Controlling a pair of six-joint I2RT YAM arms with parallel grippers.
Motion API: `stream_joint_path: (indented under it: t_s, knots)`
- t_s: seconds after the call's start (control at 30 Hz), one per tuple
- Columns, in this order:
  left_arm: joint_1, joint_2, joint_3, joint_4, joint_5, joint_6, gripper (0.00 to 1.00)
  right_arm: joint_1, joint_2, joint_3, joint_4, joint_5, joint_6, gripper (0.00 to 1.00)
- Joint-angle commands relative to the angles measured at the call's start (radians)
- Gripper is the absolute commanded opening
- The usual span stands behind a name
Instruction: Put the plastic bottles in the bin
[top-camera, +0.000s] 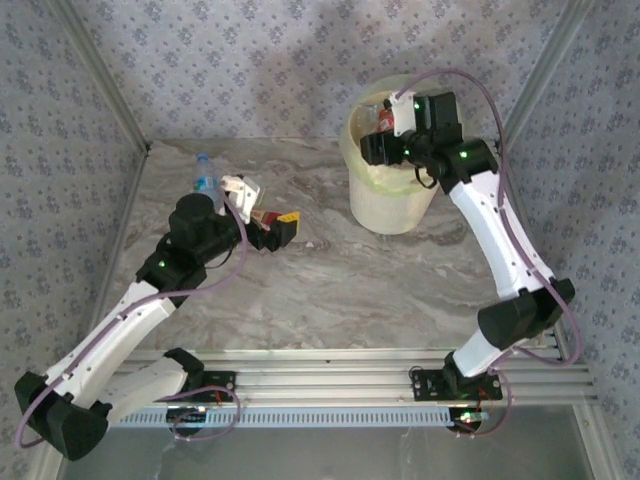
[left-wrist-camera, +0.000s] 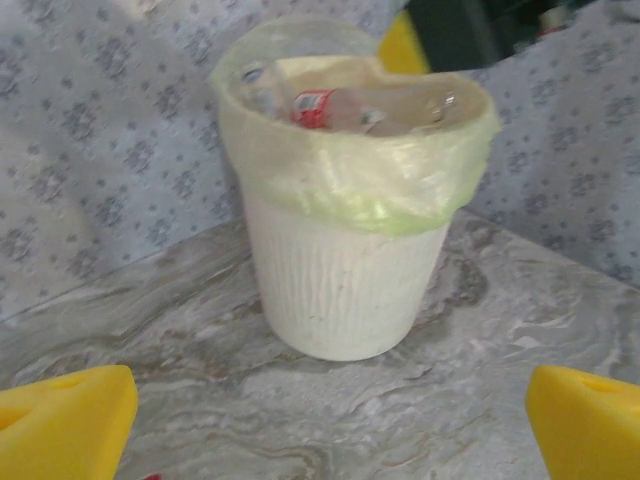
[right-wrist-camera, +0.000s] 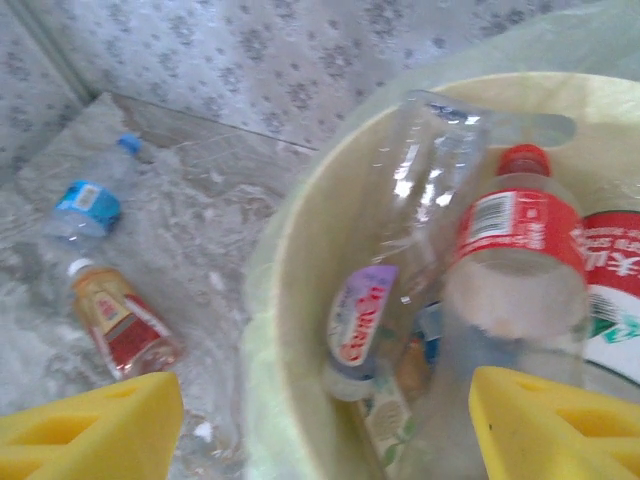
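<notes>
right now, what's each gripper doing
left gripper: open, empty
right gripper: open above the large round pale-yellow plastic bin, holding nothing

The bin (left-wrist-camera: 340, 290) was off-white with fine vertical ribbing, under a translucent pale yellow-green liner (left-wrist-camera: 360, 180). Inside the bin, the red-capped bottle (right-wrist-camera: 515, 250) was clear with a red label and a white barcode patch. The lilac-labelled bottle (right-wrist-camera: 362, 320) had red lettering. Outside the bin lay the blue-capped bottle (right-wrist-camera: 88, 205), its label blue, and the white-capped bottle (right-wrist-camera: 120, 325), which was amber with a red-and-yellow label. The table (top-camera: 330, 280) around the bin was marbled grey and brown. The wall (top-camera: 250, 60) behind the bin was pale blue-grey, sprigged with small flowers.
</notes>
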Motion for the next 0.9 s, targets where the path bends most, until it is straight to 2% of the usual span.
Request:
stream_joint_path:
  t_s: [0.0,0.3,0.47,0.57,0.73,0.87]
  knots:
    - [0.033,0.034,0.078,-0.053,-0.093,-0.028,0.99,0.06,-0.105,-0.115,0.074,-0.051,0.038,0.79]
    - [0.155,0.23,0.255,-0.26,-0.284,-0.196,1.0,0.231,-0.342,-0.515,0.297,-0.053,0.146,0.85]
    - [0.263,0.389,0.398,-0.433,-0.312,-0.286,1.0,0.317,-0.427,-0.7,0.364,-0.029,0.173,0.91]
    - [0.332,0.472,0.461,-0.496,-0.337,-0.289,1.0,0.354,-0.475,-0.82,0.437,-0.045,0.204,1.0]
    - [0.479,0.642,0.577,-0.569,-0.327,-0.306,0.99,0.383,-0.51,-0.97,0.581,-0.135,0.271,1.0]
    - [0.545,0.782,0.675,-0.603,-0.301,-0.29,1.0,0.432,-0.505,-1.01,0.606,-0.116,0.295,1.0]
